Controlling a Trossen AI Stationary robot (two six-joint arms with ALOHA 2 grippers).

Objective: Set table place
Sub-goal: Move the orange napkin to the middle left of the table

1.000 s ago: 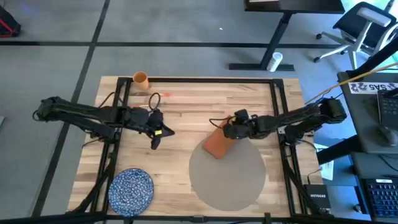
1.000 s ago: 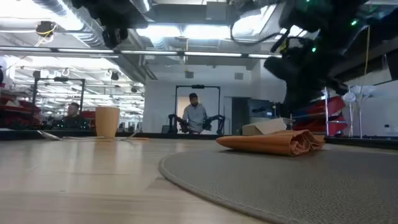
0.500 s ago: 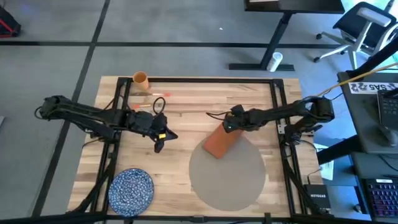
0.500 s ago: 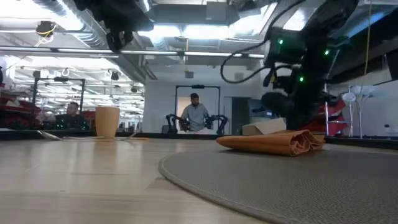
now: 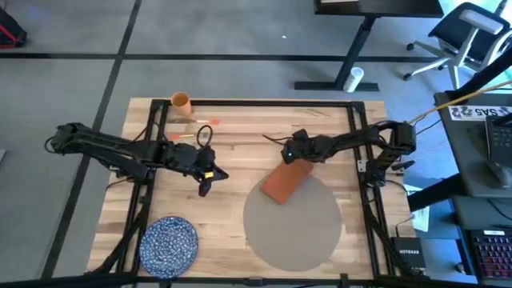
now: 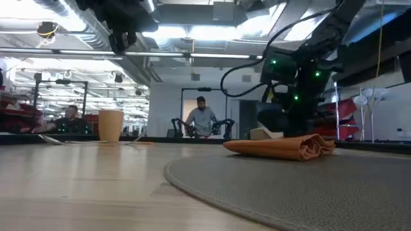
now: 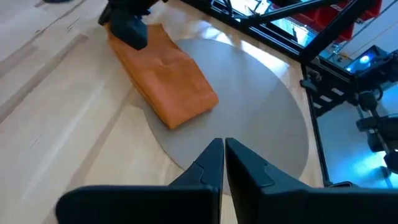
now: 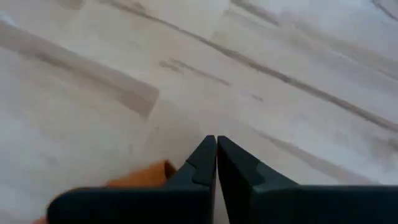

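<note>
Right gripper at the napkin's far end

Fingers pressed together, gripping nothing; the placemat lies just beyond, under the napkin. Left gripper, likewise closed, hovers beside.

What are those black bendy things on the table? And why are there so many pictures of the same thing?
Those are two robot arms, each ending in a two-finger pincher called a gripper. One camera looks straight down, one sits low at table height, and one rides on each arm's wrist.

On the wooden table lie a big round grey placemat, an orange napkin partly on the mat, a blue speckled plate and an orange cup.

The right gripper is down at the napkin's far end with its fingers shut. I cannot tell whether it is pinching the cloth. The left gripper waits above bare wood, shut and holding nothing. Far behind, in the low view, a person stands in the room.
</note>
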